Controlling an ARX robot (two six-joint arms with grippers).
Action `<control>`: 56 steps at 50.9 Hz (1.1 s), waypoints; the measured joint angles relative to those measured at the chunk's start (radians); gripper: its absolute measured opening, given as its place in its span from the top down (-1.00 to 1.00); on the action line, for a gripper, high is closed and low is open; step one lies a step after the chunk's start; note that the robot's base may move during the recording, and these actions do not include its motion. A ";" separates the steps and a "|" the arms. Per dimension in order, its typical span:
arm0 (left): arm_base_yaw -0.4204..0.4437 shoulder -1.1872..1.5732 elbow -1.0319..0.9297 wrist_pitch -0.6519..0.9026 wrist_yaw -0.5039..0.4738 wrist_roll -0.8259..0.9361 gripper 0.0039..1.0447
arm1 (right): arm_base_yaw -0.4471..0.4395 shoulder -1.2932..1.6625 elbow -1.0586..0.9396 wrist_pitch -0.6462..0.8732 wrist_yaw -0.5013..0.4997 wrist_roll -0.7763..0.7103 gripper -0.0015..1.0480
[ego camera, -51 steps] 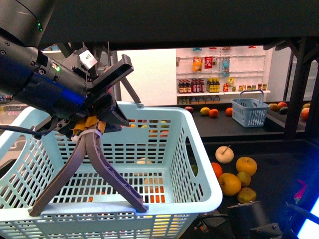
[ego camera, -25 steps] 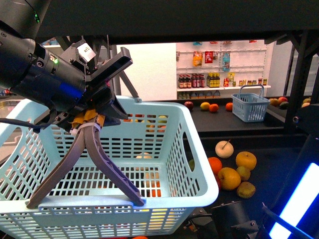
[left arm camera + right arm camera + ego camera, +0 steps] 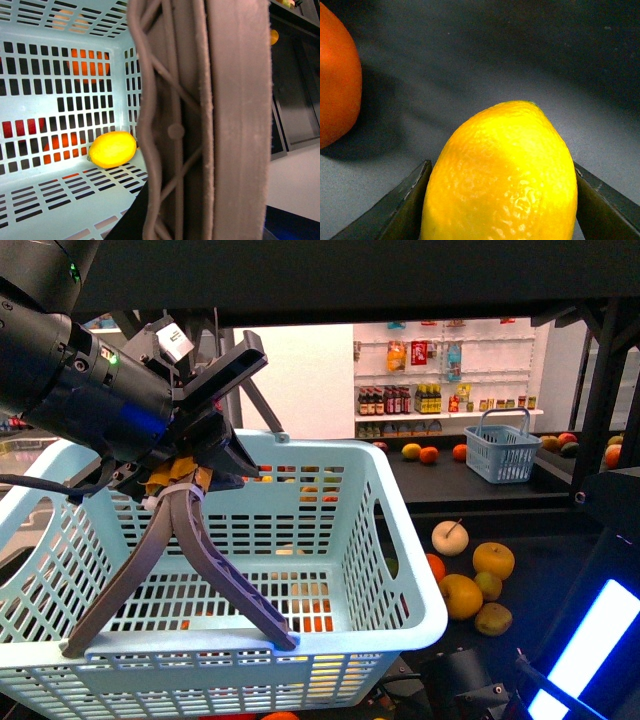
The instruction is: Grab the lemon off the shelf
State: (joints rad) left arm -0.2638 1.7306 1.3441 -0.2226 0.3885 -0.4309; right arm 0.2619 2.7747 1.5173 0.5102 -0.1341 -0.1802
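The right gripper (image 3: 501, 167) has its two dark fingers (image 3: 402, 205) closed against both sides of the lemon (image 3: 502, 195), with the dark deck of the shelf (image 3: 520, 50) and a red-orange fruit (image 3: 335, 75) behind it, while the left gripper (image 3: 178, 645), at upper left of the front view, is closed on the brownish handles of the pale blue basket (image 3: 350, 642).

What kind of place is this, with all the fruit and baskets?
It looks like a grocery shop, maybe a pretend one for practice. There are white shelves of bottles at the back, loose fruit lying on a black shelf, and a small shopping basket standing nearby.
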 joint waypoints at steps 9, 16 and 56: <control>0.000 0.000 0.000 0.000 0.000 0.000 0.71 | -0.006 -0.003 -0.007 0.007 0.012 0.002 -0.37; 0.000 0.000 0.000 0.000 0.000 0.000 0.71 | -0.023 -0.040 -0.055 0.030 0.014 0.008 -0.37; -0.001 0.000 0.000 0.000 0.001 0.000 0.71 | -0.201 -1.033 -0.417 -0.150 -0.092 0.087 -0.37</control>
State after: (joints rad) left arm -0.2646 1.7306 1.3441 -0.2226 0.3897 -0.4313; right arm 0.0605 1.7420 1.1007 0.3607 -0.2260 -0.0929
